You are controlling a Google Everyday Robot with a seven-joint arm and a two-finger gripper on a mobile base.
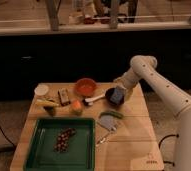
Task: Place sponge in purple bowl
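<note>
The purple bowl [110, 93], very dark, stands on the wooden table [134, 145] at its far right, just right of the orange bowl [85, 86]. My gripper [119, 95] reaches down from the white arm [154, 80] to the bowl's right side. It is shut on the sponge [118, 94], a pale blue-grey block held tilted over the bowl's right rim. The arm hides the far right of the bowl.
A green tray [44, 150] with a dark cluster of grapes [64, 139] takes the front left. A white cup [41, 90], a snack bar [64, 96], an orange fruit [77, 106], a white utensil [91, 100] and a grey packet [108, 122] lie around.
</note>
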